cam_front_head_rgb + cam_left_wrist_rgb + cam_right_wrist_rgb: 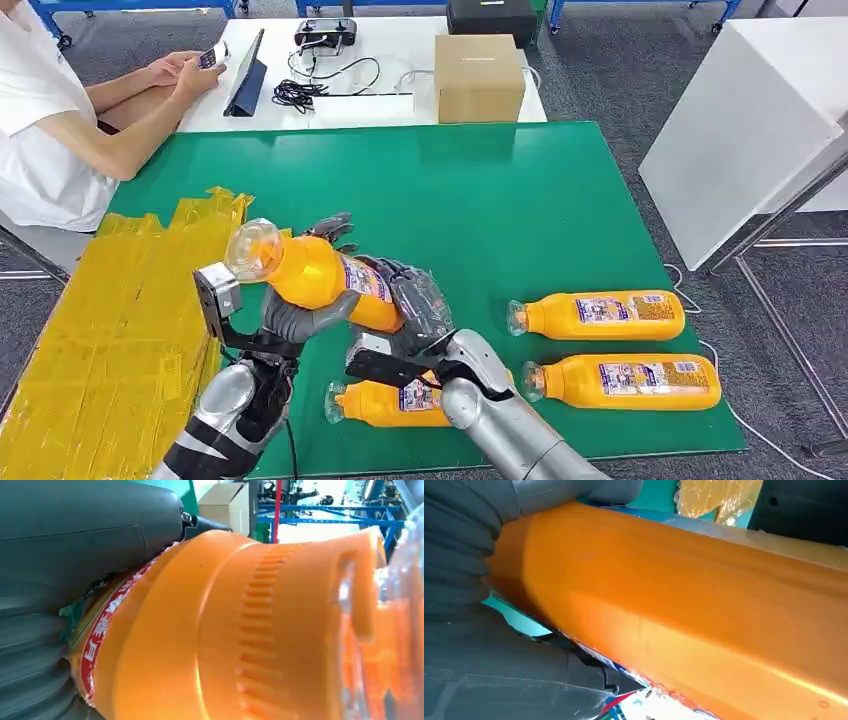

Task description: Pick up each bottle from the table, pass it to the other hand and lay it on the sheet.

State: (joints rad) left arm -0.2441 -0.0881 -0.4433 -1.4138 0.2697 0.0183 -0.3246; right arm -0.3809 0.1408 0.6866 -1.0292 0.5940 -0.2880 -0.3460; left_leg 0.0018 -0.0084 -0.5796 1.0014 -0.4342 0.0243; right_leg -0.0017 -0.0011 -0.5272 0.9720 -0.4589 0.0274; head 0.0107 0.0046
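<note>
Orange bottle (318,276) with a red-edged label, writing unreadable, held by both robot hands.

The green table (500,190) carries a yellow sheet (110,330) along its left side. Three orange bottles lie on their sides: one nearest the robot (385,403), two to the right (600,315) (625,382).

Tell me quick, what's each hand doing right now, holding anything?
Left hand: gripping the raised orange bottle near its neck end.
Right hand: wrapped around the same bottle's base end, so both hold it mid-handover.
</note>
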